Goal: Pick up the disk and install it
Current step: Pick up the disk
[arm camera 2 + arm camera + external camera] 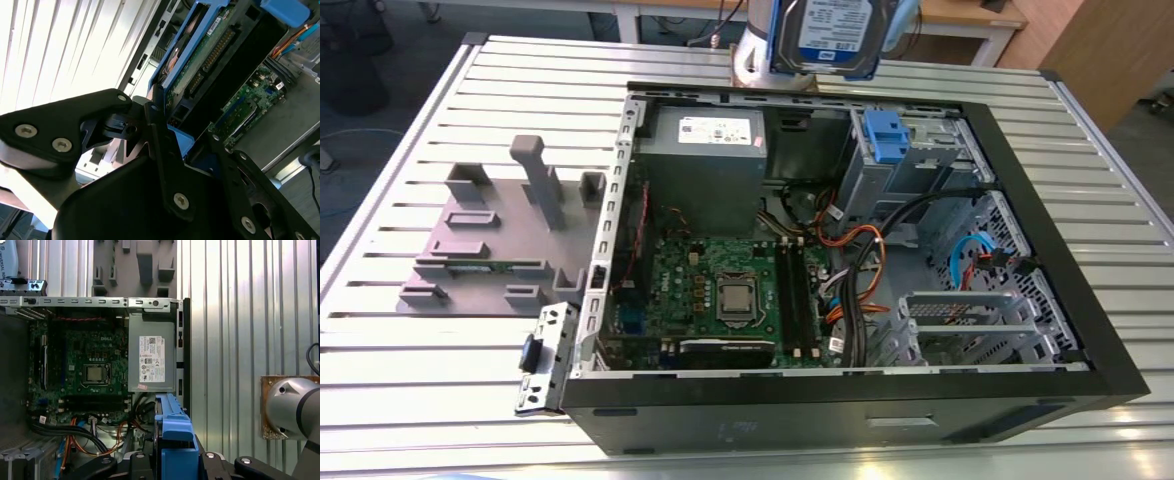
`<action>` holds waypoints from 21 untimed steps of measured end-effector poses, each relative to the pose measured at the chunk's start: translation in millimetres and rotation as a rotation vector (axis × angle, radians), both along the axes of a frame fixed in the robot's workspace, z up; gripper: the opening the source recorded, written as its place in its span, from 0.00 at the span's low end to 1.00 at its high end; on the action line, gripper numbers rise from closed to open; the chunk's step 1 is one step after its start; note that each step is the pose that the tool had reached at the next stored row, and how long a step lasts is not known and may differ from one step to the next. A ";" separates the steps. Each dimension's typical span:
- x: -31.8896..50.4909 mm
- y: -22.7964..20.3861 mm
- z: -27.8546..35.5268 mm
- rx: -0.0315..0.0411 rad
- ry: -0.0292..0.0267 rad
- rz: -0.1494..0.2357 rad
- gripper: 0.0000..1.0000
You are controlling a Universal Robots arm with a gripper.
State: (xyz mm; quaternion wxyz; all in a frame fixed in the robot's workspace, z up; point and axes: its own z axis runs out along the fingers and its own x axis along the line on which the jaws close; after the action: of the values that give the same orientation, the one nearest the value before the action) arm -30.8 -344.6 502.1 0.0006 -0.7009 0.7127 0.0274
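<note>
Fingers, matte black, clamp the flat, blue-framed disk by the open computer case.

A ribbed aluminium table carried everything, with bright glare along its near edge. Past its edge on the exterior view's left lay dark grey-blue floor. Behind its far edge stood a wooden-topped bench on white legs. A wooden cabinet stood near the far corner on the exterior view's right.

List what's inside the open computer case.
Green motherboard, grey power supply, orange and black cables, a blue latch on the drive cage. Whatever lies beneath the cables is covered. The disk is not inside.
</note>
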 end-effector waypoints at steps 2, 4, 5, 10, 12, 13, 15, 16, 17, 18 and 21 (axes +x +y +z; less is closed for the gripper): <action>1.2 0.0 0.0 0.0000 0.0000 0.000 0.37; 2.2 0.0 0.0 0.0000 0.0000 0.000 0.37; 2.8 0.0 -0.1 0.0001 0.0000 0.000 0.37; 5.5 0.0 -0.1 0.0001 0.0000 0.000 0.37; 6.5 0.0 -0.1 0.0000 0.0000 0.000 0.37; 7.1 0.0 -0.1 0.0000 0.0000 0.000 0.37; 8.2 0.0 -0.1 0.0000 0.0000 0.000 0.37; 8.7 0.0 -0.1 0.0000 0.0000 0.000 0.37; 9.2 0.0 -0.1 0.0000 0.0000 0.000 0.37; 9.7 0.0 -0.1 0.0000 0.0000 0.000 0.37; 11.2 0.0 -0.1 0.0001 0.0000 0.000 0.37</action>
State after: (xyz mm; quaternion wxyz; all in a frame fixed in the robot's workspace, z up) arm -19.5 -344.6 501.9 0.0006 -0.7009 0.7127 0.0274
